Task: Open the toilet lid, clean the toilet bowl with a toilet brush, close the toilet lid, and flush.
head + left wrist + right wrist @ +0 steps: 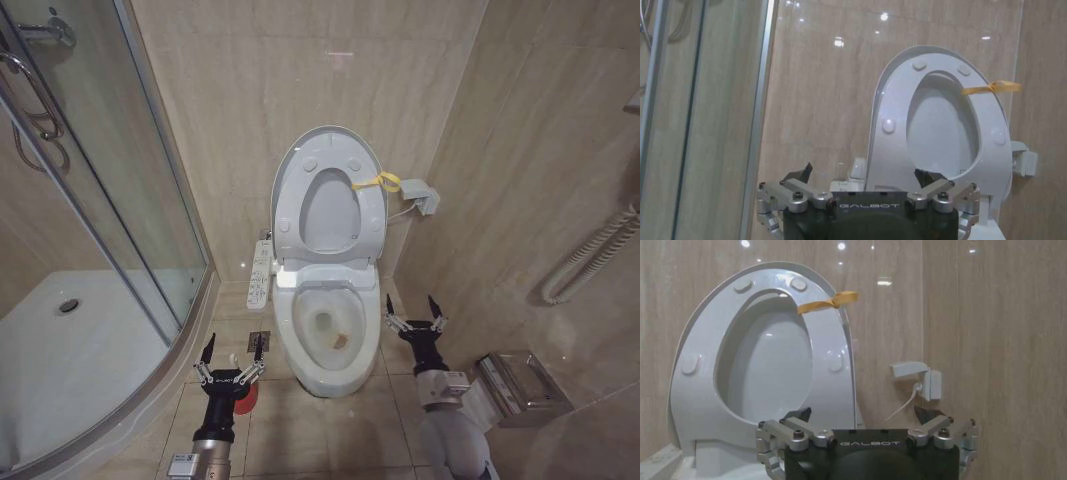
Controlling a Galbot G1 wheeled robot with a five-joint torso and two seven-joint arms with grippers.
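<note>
The toilet lid is raised against the wall, the toilet bowl exposed. The left hand, spread wide, hovers over the red-holdered toilet brush on the floor; the right hand, also wide, waits beside the bowl. The thin handle could be missed and the holder tipped.

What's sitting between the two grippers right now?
In the head view, the toilet bowl stands between the left gripper and the right gripper.

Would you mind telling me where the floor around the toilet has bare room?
Bare tile lies in front of the white ceramic toilet bowl, between the open left end effector and open right end effector. Crowded: the red brush holder on its left, the steel box on its right.
</note>
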